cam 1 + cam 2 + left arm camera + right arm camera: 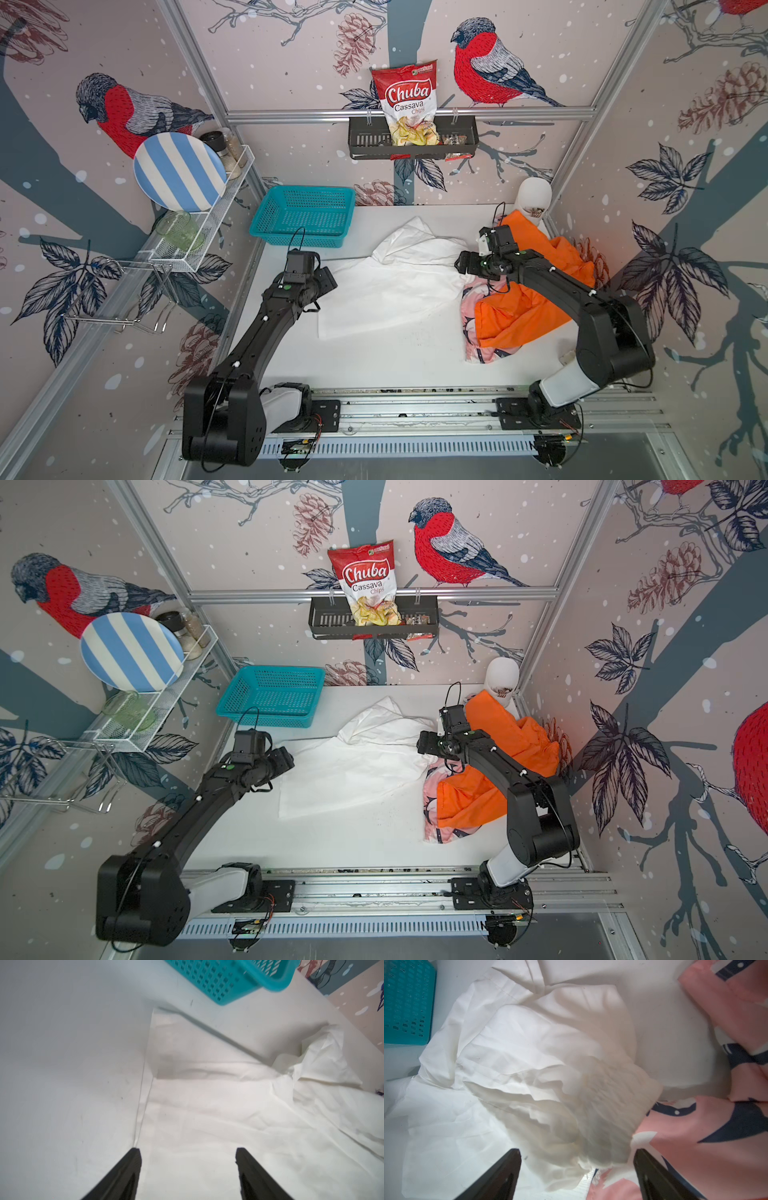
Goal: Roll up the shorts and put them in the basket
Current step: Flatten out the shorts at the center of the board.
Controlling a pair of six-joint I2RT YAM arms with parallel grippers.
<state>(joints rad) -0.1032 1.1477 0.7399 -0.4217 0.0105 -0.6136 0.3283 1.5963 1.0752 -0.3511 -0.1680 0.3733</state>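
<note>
White shorts (390,291) are seen spread across the middle of the table (374,365), flat on the near side and rumpled toward the back and right. At the right wall, orange shorts (511,324) are heaped on pink shorts (488,353). The white cloth's gathered edge touches the pink pair. None of the three has been rolled.

The left gripper (188,1150) is held just over the white pair's left edge, its jaws apart and empty. The right gripper (577,1150) is poised at the opposite edge, jaws likewise spread. The bunched waist lies just ahead of them and is not pinched.

The laying-out of the first pair appears to be the step in hand, with the rolling itself not yet begun. For the next move, the crumpled far part would probably need to be drawn flat. One straight edge would then be taken at both ends together, so that the roll can be started evenly and kept clear of the pink cloth.
</note>
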